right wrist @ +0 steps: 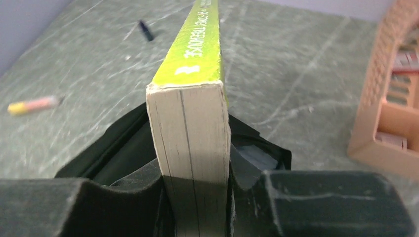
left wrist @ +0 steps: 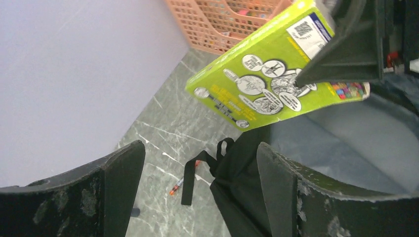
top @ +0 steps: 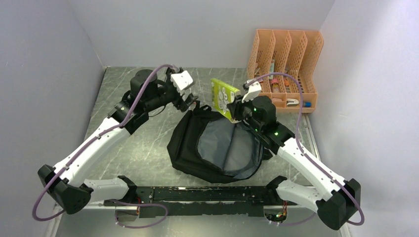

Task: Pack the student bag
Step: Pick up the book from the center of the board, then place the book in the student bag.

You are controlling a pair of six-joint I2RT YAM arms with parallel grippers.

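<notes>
From above, the orange file holder (top: 255, 52) stands in the far right corner with small things in its slots. The student bag (top: 217, 148) lies open on the table between the arms, and its grey inside shows. Its top loop points at the far wall, and its long side runs far to near.

In the left wrist view, the left gripper (left wrist: 200, 163) is spread wide and holds nothing, near the bag's loop.

In the right wrist view, the right gripper (right wrist: 195, 202) squeezes a green book (right wrist: 190, 123) above the bag.

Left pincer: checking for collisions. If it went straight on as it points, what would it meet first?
Probably the bag, at its top edge; the book hangs just above that line, depth unclear.
</notes>
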